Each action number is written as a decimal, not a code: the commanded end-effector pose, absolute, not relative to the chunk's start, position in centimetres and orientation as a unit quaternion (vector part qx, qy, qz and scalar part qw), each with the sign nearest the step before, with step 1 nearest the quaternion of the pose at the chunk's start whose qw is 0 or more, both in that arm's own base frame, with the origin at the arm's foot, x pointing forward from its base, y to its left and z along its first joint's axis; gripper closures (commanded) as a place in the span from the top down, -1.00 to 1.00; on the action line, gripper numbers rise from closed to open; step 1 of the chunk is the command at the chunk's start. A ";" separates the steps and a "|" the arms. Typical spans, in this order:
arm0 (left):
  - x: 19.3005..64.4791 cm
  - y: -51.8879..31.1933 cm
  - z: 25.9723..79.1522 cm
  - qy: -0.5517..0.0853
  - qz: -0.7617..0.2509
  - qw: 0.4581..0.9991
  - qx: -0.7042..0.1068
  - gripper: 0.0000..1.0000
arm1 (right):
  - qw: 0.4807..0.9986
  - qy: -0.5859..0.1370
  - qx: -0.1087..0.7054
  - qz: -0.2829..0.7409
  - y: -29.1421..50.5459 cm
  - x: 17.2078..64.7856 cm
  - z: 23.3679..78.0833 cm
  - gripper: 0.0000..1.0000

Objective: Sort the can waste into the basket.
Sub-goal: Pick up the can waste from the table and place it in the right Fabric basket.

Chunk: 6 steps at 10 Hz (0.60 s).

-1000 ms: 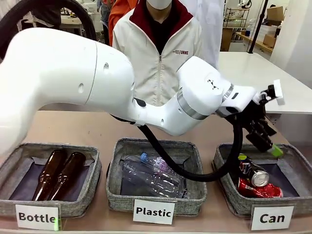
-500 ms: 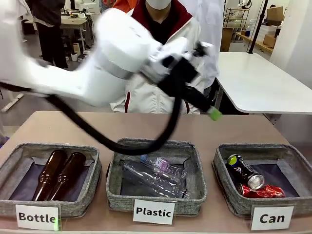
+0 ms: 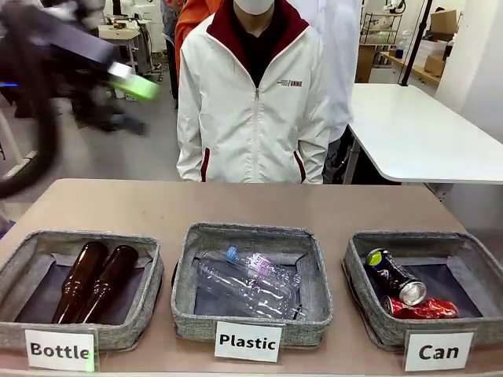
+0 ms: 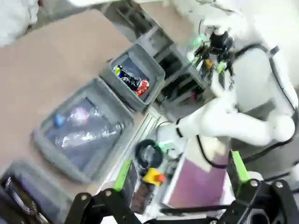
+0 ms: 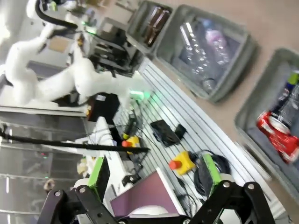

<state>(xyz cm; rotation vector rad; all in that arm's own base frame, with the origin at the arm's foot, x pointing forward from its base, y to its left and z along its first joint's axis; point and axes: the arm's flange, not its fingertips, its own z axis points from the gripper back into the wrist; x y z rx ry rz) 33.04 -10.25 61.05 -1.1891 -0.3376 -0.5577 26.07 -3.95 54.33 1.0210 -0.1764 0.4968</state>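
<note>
1. The left gripper [image 4: 180, 179] stands wide apart and empty in the left wrist view, its green-padded fingers [image 4: 122, 173] high above the bench [image 4: 51, 70]; in the front view it is a blurred shape at the upper left [image 3: 126, 78].
2. The right gripper [image 5: 152, 179] is also spread wide with nothing between its fingers, looking down past the bench edge.
3. The "Can" basket [image 3: 369, 314] sits at the right end of the row, near the bench's front edge.
4. Inside it, the black can [image 3: 394, 276] lies tilted, its silver end resting just above the red can [image 3: 424, 309], which lies flat against the front wall.
5. The "Plastic" basket [image 3: 189, 306] in the middle holds clear plastic bottles [image 3: 247, 283].
6. The "Bottle" basket [image 3: 16, 271] on the left holds two brown glass bottles [image 3: 94, 281] side by side.
7. A person in a white jacket [image 3: 251, 102] stands at the far side.
</note>
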 end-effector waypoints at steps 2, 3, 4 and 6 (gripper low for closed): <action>30.8 1.1 56.9 -0.102 -0.099 0.814 -0.563 1.00 | 0.793 -0.050 0.578 0.187 -2.4 27.2 54.6 1.00; 30.7 3.5 55.1 -0.127 -0.071 0.791 -0.594 1.00 | 0.772 -0.048 0.615 0.155 -3.6 27.7 54.7 1.00; 31.3 5.4 53.1 -0.154 -0.032 0.778 -0.608 1.00 | 0.753 -0.040 0.650 0.100 -5.3 28.2 54.6 1.00; 30.2 3.7 56.1 -0.126 -0.084 0.808 -0.569 1.00 | 0.794 -0.053 0.573 0.196 -2.1 27.2 53.5 1.00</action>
